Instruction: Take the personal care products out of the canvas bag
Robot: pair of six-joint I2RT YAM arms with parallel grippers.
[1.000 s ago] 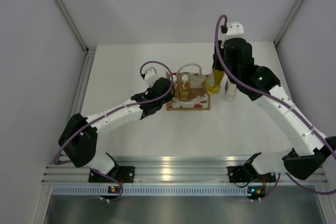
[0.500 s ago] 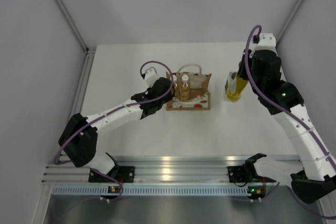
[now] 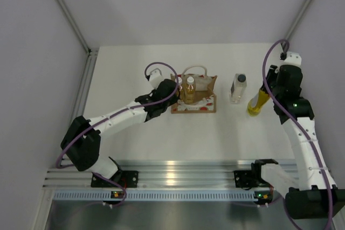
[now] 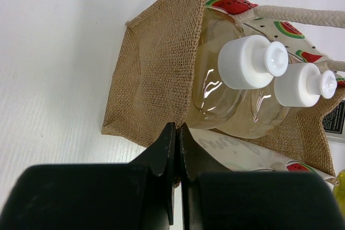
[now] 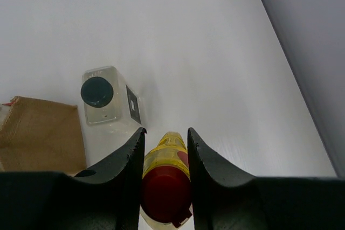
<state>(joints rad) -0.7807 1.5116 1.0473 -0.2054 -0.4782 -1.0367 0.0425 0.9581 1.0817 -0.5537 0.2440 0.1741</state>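
Top external view: on the tabletop [image 3: 124, 74], the canvas bag [image 3: 200, 100] held two amber bottles [image 4: 237, 100], its left edge pinched by the left hand [image 4: 178, 129], likely for steadiness. At the right, the right hand [image 5: 165, 131] clamped the yellow bottle [image 3: 259, 102] beside the clear bottle [image 3: 239, 87].

Bright, even light falls from above on the white table [image 3: 161, 133]; shadows under the arms are faint and soft. A glare band shines on the metal rail [image 3: 172, 166] at the near edge. In the left wrist view the amber bottles [image 4: 226, 106] carry small white highlights and the black fingers [image 4: 161, 154] look soft. In the right wrist view the yellow bottle [image 5: 166, 179] blurs near the lens.
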